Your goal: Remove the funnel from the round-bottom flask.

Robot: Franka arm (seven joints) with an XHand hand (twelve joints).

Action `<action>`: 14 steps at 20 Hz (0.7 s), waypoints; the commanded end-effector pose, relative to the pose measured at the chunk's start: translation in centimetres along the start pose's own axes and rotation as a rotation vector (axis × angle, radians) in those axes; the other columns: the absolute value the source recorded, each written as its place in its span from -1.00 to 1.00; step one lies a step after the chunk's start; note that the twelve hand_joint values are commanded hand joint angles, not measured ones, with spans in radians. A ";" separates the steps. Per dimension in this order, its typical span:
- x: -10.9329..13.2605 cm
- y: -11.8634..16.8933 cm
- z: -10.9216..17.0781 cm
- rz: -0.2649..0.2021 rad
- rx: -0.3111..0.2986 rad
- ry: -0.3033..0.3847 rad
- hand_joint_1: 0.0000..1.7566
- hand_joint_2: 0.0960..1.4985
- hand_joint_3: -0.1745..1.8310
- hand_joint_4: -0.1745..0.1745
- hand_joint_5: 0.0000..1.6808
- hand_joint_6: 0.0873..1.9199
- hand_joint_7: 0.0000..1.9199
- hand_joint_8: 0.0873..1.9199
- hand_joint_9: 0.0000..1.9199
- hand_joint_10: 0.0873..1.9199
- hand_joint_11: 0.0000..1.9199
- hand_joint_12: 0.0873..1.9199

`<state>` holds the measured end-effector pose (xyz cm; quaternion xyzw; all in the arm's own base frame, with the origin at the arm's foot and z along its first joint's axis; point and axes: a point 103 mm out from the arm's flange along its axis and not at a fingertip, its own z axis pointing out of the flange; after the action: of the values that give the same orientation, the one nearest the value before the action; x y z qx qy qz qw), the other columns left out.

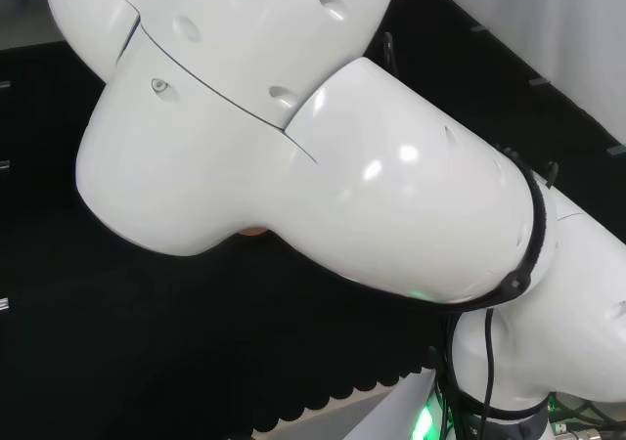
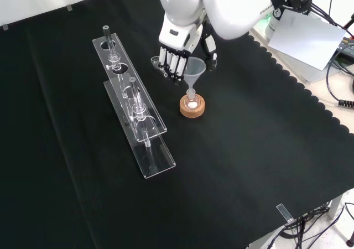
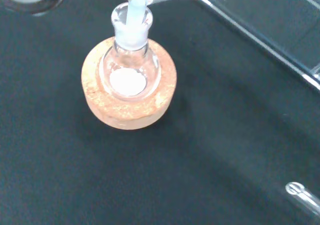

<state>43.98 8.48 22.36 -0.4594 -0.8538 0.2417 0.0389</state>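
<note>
Front view: funnel (image 2: 194, 70) in the flask (image 2: 191, 100) sits just right of the hand's (image 2: 176, 48) straight, released fingers (image 2: 172, 65).

Matt black cloth (image 2: 249, 166) covers the surface. A rough, grainy cork ring (image 3: 129, 112) carries a clear, shiny glass flask (image 3: 131, 67) with a translucent funnel (image 2: 194, 72). The rack (image 2: 133, 102) is clear glossy plastic. The arm (image 1: 323, 156) is smooth, glossy white.
</note>
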 end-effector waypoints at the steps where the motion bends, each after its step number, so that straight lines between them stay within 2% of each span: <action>1: -0.2 -1.6 -3.0 -0.023 0.061 -0.033 -0.06 -0.22 -0.27 0.08 -0.19 -0.36 -0.22 -0.47 0.20 -0.76 -0.15 0.18; 6: -0.3 -3.2 -5.4 -0.016 0.099 -0.061 -0.07 -0.22 -0.26 0.06 -0.20 -0.36 -0.23 -0.47 0.20 -0.77 -0.15 0.17; 14: -2.2 -6.4 -8.9 0.045 0.056 -0.065 -0.07 -0.22 -0.26 0.05 -0.23 -0.35 -0.25 -0.48 0.19 -0.77 -0.17 0.17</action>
<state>43.32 7.92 29.99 -0.4557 -0.8435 0.2829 0.0290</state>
